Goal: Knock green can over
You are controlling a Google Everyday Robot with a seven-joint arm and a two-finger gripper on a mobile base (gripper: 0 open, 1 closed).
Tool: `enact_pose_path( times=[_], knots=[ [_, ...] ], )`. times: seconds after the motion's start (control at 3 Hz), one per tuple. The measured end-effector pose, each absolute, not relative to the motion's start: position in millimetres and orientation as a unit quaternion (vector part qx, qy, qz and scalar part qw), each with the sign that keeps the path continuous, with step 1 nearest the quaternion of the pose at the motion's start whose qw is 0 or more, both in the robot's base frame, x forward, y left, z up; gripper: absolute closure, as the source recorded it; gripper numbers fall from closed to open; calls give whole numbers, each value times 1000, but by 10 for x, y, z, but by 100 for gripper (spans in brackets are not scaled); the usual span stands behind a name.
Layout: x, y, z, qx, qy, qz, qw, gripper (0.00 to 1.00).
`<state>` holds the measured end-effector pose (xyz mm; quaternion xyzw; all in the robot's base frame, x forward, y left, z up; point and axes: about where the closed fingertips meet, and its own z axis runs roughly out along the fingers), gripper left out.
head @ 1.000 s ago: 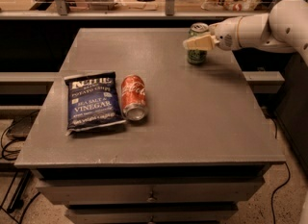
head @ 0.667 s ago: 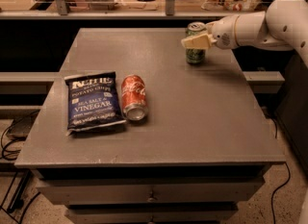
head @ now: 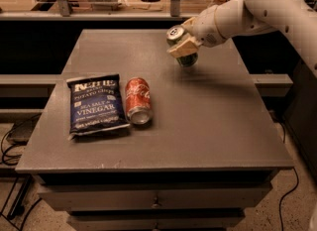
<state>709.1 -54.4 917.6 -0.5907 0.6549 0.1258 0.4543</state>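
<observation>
Gripper [head: 182, 48] sits at the green can's [head: 188, 59] middle, on the table's [head: 208, 126] far side. Clasping, not only pressing. Can tilts, top leaning left. Judged light, thin-walled, slick; push high, near the rim.

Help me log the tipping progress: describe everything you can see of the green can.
The green can looks like dark green aluminium with a silver top rim. It is tilted, not upright, with its top leaning toward the left of the view, over the far right part of the grey table. The gripper lies across its middle and hides most of the body. Its lettering cannot be read. Whether its base touches the table cannot be told.
</observation>
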Motion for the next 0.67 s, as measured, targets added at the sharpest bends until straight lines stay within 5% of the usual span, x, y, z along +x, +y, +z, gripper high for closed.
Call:
enact_pose_path(
  times=[0.67],
  knots=[
    [6843, -225, 8865, -689, 616, 60, 377, 58]
  ],
)
